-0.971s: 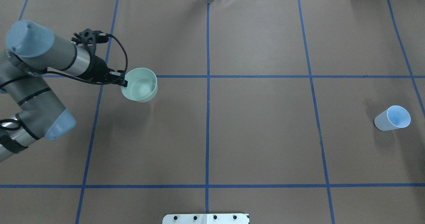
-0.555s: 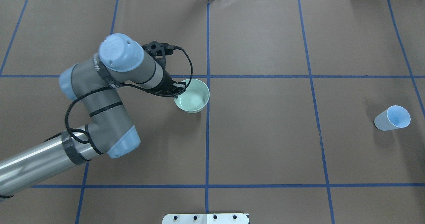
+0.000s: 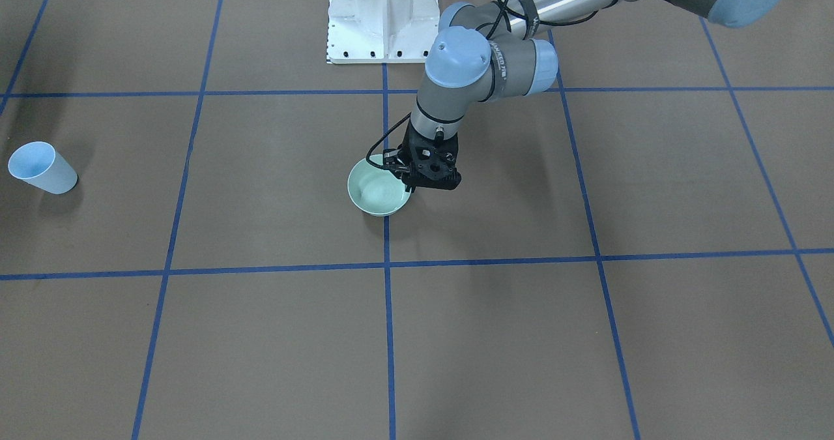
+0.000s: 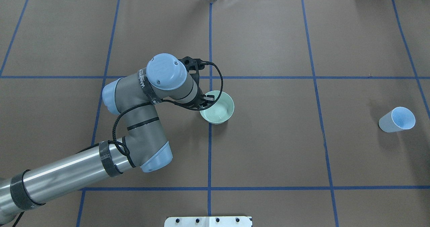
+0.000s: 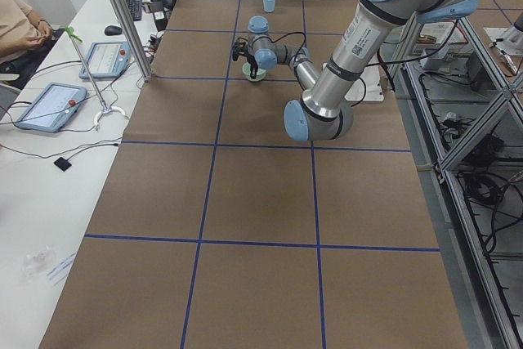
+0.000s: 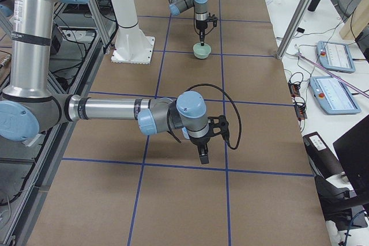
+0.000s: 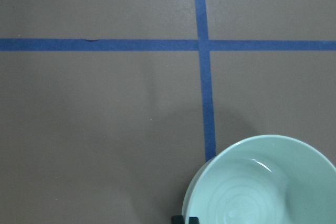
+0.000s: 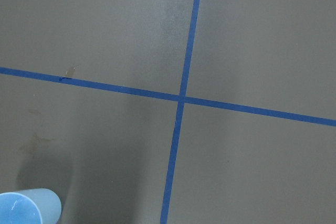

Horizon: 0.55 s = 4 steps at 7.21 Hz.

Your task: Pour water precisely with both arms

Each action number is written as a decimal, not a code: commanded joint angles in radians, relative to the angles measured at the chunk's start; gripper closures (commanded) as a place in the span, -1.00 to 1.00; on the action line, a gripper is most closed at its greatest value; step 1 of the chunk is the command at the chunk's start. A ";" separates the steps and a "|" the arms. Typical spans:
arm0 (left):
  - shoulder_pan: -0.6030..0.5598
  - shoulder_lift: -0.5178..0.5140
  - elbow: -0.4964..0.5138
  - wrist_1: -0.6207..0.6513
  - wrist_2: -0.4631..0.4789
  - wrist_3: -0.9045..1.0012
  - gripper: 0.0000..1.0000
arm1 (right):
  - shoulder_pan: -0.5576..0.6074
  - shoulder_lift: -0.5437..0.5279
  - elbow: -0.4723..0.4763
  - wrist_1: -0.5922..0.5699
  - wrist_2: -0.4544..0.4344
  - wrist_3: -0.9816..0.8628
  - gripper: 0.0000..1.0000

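1. As the left arm (image 4: 132, 89) stretches out over the brown table (image 4: 268, 146), the left gripper (image 4: 205, 101) points straight down at a pale green bowl (image 4: 220, 113).
2. Its jaws are pinched on the bowl's rim, on the side nearest the arm. The front-facing view shows the same grip, with the black fingers (image 3: 407, 182) biting the edge.
3. The bowl is upright and mouth up, right over the central blue tape line (image 4: 210, 35) near the middle of the table. Whether it rests on the paper or hangs just off it is hard to tell.
4. No water is to be seen in the bowl. The faint white glints in the left wrist view are only light on the bare bowl.
5. Way off at the table's right end stands a light blue cup (image 4: 397, 120), upright and open at the top, well apart from the bowl.
6. The right arm (image 6: 109, 109) appears only in the right side view, where it is large and near. Its right gripper (image 6: 203, 157) hangs downward over bare paper, and from there one cannot tell whether its fingers are apart or together.
7. The right wrist view catches the cup's rim in its lower left corner, beside a tape crossing.
8. The white pedestal (image 3: 384, 16) sits at the robot's edge of the table.
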 commanded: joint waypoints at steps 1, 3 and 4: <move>-0.007 0.001 0.004 -0.024 0.003 0.034 -0.81 | 0.000 0.001 0.000 0.000 0.000 0.000 -1.00; -0.074 0.001 -0.028 -0.001 -0.023 0.045 -1.00 | 0.000 0.006 0.003 0.002 0.002 0.000 -1.00; -0.142 0.002 -0.080 0.073 -0.096 0.086 -1.00 | 0.000 0.009 0.012 0.000 0.006 0.014 -1.00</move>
